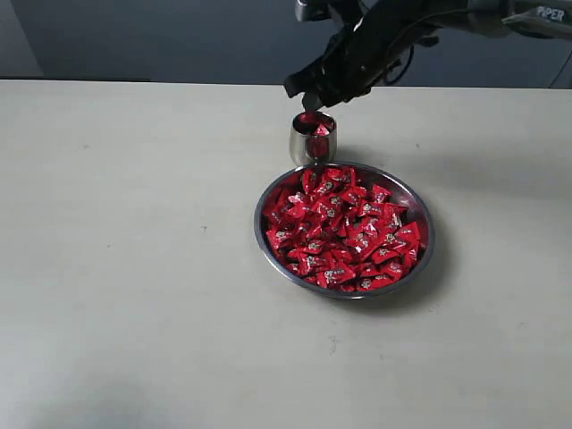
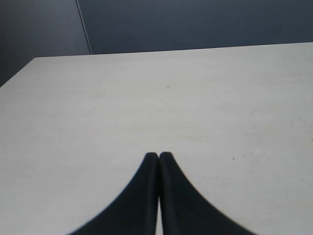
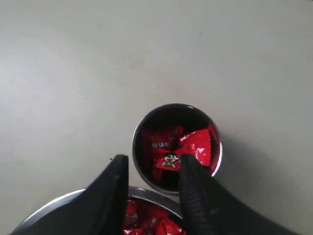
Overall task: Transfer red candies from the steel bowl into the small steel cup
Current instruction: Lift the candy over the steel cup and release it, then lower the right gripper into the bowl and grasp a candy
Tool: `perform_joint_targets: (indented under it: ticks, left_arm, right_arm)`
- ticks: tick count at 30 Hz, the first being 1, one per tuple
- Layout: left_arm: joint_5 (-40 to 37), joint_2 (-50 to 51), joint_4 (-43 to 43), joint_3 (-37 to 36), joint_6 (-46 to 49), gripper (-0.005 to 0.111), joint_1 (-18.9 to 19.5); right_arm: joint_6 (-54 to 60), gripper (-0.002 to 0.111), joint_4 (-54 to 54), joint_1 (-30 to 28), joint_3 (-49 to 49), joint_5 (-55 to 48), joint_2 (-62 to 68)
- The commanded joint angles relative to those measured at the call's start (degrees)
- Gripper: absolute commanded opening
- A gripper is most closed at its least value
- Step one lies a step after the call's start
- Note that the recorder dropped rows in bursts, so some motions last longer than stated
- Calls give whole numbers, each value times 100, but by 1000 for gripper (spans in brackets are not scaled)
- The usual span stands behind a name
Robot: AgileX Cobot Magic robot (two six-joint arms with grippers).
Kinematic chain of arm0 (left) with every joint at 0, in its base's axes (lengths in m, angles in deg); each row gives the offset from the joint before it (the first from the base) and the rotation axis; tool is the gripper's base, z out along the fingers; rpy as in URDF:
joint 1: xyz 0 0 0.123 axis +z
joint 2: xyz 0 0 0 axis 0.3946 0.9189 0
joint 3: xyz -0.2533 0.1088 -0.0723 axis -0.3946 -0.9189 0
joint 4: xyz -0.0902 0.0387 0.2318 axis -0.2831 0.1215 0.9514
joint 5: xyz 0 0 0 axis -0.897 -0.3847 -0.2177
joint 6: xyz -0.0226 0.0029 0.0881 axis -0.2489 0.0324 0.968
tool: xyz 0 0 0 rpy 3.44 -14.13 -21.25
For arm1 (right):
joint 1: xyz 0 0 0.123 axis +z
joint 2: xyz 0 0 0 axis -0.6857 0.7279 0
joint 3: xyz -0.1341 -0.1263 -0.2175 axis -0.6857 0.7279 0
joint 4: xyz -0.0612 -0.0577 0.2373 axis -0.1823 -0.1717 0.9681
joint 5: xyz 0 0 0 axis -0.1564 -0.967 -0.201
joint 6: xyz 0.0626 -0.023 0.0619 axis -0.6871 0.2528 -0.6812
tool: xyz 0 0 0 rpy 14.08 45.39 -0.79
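Observation:
The steel bowl [image 1: 273, 256] sits right of the table's middle, heaped with red candies [image 1: 344, 228]. Just behind it stands the small steel cup [image 1: 312, 140] with red candies [image 3: 177, 148] inside. My right gripper [image 1: 313, 96] hovers right above the cup, open, with nothing between its fingers. In the right wrist view the right gripper [image 3: 153, 162] spans the cup's [image 3: 138, 138] near rim, and the bowl's rim [image 3: 54, 204] shows below. My left gripper [image 2: 158, 156] is shut over bare table, with nothing in it; it does not appear in the exterior view.
The pale table [image 1: 125, 241] stretches wide to the left and front of the bowl. A dark wall [image 1: 161, 36] runs behind the table's far edge. The right arm [image 1: 500, 16] reaches in from the upper right.

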Motion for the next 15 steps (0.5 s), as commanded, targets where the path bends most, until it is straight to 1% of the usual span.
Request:
perform_joint_targets:
  ticks: [1, 3, 5, 11, 15]
  left_arm:
    - [45, -27, 11, -26, -8, 0, -38]
    - [45, -27, 11, -26, -8, 0, -38]
    - [45, -27, 11, -26, -8, 0, -38]
    - [45, -27, 11, -26, -8, 0, -38]
    - [45, -27, 11, -26, -8, 0, -38]
  right_arm:
    - [-76, 35, -144, -136, -27, -251, -446]
    - [-156, 35, -99, -195, 177, -203, -661]
    - [-171, 35, -32, -219, 609, -14, -875]
    - [-171, 35, 60, -232, 2281, 1144, -1575]
    - [-183, 35, 226, -232, 2777, 1171, -1601]
